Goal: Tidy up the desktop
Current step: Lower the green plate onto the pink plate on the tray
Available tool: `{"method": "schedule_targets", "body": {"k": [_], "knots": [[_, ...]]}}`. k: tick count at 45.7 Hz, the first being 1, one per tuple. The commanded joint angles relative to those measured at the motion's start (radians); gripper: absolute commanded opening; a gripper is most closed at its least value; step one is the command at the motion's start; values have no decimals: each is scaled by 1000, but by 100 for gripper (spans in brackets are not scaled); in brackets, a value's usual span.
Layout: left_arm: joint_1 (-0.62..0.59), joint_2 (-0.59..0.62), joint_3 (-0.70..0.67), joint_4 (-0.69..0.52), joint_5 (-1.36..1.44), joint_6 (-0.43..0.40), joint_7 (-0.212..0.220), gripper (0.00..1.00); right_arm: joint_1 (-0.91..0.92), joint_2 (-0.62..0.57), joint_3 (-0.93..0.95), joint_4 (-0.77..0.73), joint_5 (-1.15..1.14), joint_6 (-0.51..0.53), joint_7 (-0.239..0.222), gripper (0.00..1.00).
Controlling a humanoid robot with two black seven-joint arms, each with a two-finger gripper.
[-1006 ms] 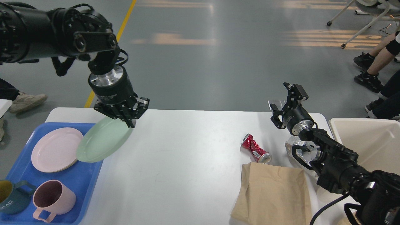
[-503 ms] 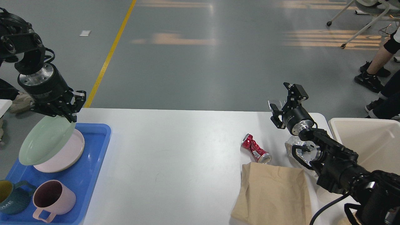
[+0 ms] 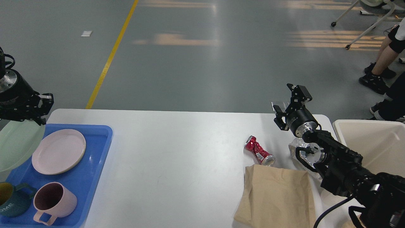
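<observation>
The white desktop (image 3: 177, 152) spans the view. My left gripper (image 3: 39, 115) at the far left edge is shut on the rim of a pale green plate (image 3: 15, 144), held tilted over the blue tray's (image 3: 95, 152) left side. A pink plate (image 3: 58, 151), a pink mug (image 3: 53, 202) and a dark teal mug (image 3: 11, 202) rest in the tray. My right gripper (image 3: 289, 98) is open and empty above the desktop's far right. A crushed red can (image 3: 258, 151), a brown paper bag (image 3: 277, 196) and crumpled clear plastic (image 3: 299, 147) lie near it.
A beige bin (image 3: 376, 145) stands off the desktop's right end. People's legs and shoes (image 3: 379, 72) are at the far right on the grey floor. A yellow floor line (image 3: 110, 57) runs behind the desk.
My left arm has swung left with the green plate, from over the tray's right edge, across the pink plate, to the tray's left side. The right arm has not moved.
</observation>
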Motion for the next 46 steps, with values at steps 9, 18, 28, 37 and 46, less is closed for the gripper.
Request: {"method": "schedule_targets", "body": {"k": [9, 18, 28, 37, 46], "knots": [[160, -10, -25, 178, -1, 0, 0, 0, 0, 0, 0, 0, 0, 0, 0, 100], [273, -18, -52, 266, -1, 128, 0, 0, 0, 0, 0, 0, 0, 0, 0, 100], [333, -54, -52, 280, 0, 279, 0, 0, 0, 0, 0, 0, 0, 0, 0, 100], [376, -82, -68, 280, 0, 398, 0, 0, 0, 0, 0, -1, 0, 0, 0, 100], [442, -125, -100, 310, 0, 490, 0, 0, 0, 0, 0, -1, 0, 0, 0, 100]]}}
